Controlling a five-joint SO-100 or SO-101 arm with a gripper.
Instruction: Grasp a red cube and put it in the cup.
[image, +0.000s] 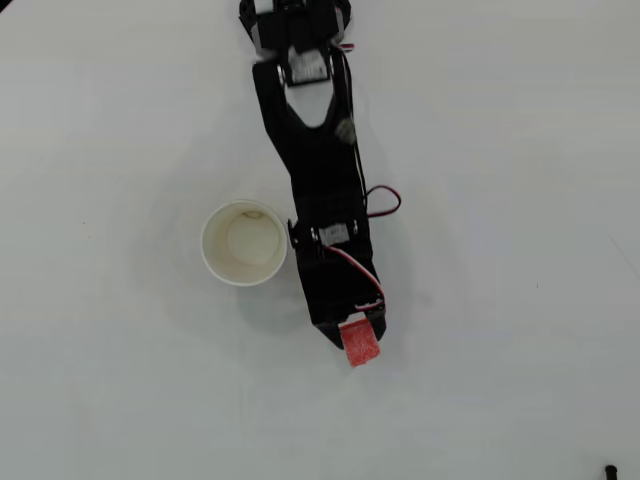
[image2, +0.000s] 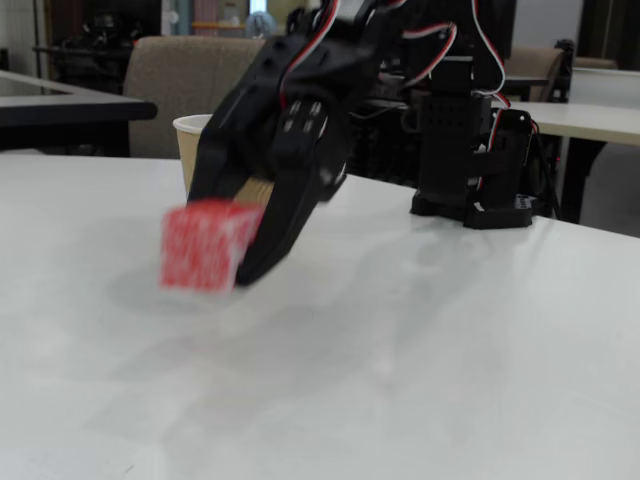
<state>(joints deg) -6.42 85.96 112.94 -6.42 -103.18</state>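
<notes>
Because the gripper (image2: 232, 262) clamps the cube (image2: 204, 245) only near its fingertips, clear of the table (image2: 450, 350) and beside the cup (image: 244, 243), a jolt might shake it loose short of the rim.

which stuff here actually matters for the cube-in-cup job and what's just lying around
Part of the job:
- red cube, clamped in the gripper and lifted off the table
- cup, upright and empty, left of the arm in the overhead view

Just lying about:
- small dark object at the table's lower right edge in the overhead view
- chair behind the table
</notes>
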